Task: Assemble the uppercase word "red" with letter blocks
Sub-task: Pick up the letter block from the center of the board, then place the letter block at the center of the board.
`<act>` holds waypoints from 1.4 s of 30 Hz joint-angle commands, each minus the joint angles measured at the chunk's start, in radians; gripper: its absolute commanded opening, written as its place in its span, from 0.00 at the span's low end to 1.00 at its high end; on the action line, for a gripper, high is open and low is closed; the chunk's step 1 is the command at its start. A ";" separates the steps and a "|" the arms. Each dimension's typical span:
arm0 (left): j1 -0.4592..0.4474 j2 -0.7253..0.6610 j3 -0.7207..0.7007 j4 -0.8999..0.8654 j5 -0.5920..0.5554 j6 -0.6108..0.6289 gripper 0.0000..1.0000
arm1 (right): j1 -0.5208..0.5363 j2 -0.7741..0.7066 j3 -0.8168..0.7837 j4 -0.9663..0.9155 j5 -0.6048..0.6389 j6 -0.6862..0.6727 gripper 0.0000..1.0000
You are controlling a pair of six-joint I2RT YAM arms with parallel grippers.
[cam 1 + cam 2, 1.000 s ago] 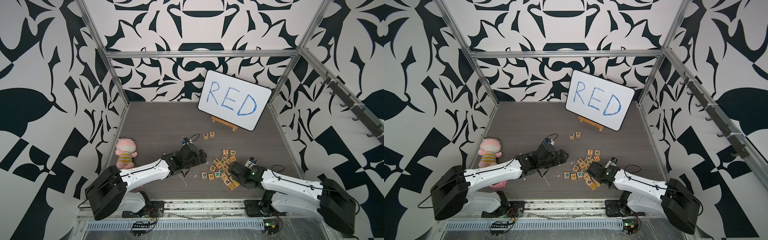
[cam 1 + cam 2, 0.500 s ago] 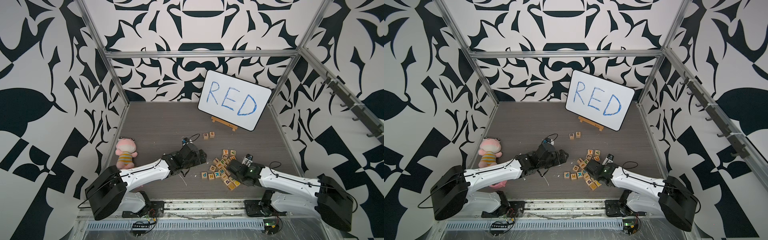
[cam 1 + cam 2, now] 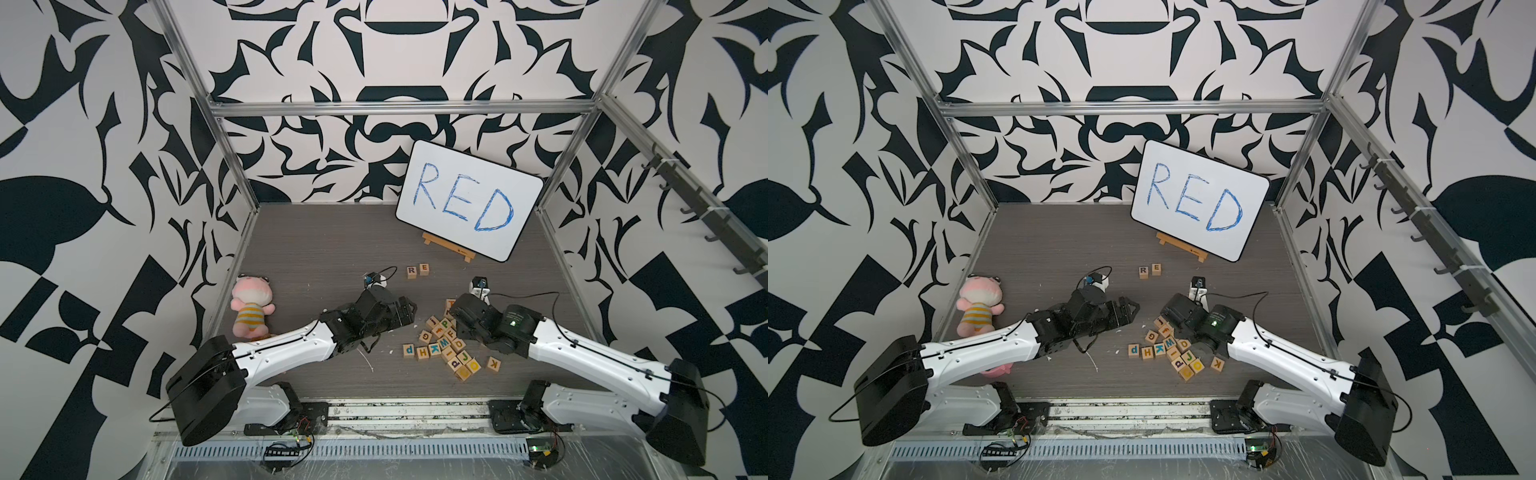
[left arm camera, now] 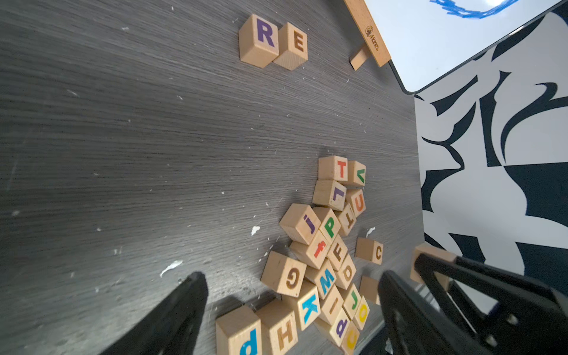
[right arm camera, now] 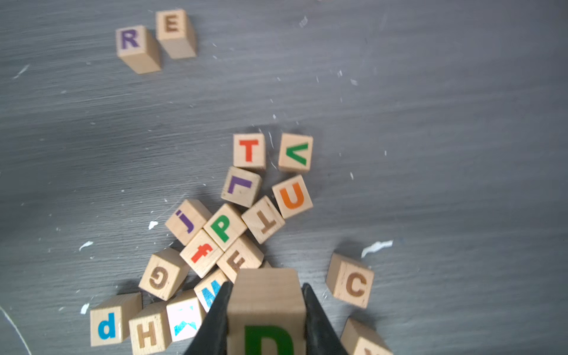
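The step in hand is the third letter. The right gripper (image 5: 266, 292) pinches the D block (image 5: 266, 325) between its two black fingers, the green D facing the wrist camera. The cube looks raised just clear of the heap of loose letter blocks (image 3: 446, 343), which lies right of centre in the lower half of both top views; there the gripper's own body hides the held cube. The R block (image 3: 411, 272) and the E block (image 3: 424, 268) stand side by side and touching, a little below the frame's centre in both top views, just below the foot of the white board (image 3: 469, 205). So two letters of the word are in place and only the D is wanting. The left gripper (image 4: 292, 276) hangs left of the heap with its fingers spread wide and nothing between them; it seems to have no part in this step. By my judgement, the next move calls for carrying the D up the frame to the bare table (image 3: 332, 249) just right of the E. It should be set down flush, green face up and turned the same way as its neighbours. The fingers should part only once the cube sits flat, so the E is not nudged out of line.
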 commanded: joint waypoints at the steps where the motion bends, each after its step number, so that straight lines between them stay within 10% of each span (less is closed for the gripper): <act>1: -0.003 -0.014 -0.010 0.019 0.020 0.017 0.91 | -0.005 0.009 0.065 0.000 0.052 -0.154 0.21; 28: 0.001 -0.219 -0.077 -0.113 -0.131 0.050 0.95 | -0.331 0.867 0.649 0.202 -0.051 -0.538 0.20; 42: 0.001 -0.230 -0.088 -0.116 -0.144 0.042 0.95 | -0.403 0.944 0.663 0.272 -0.148 -0.509 0.22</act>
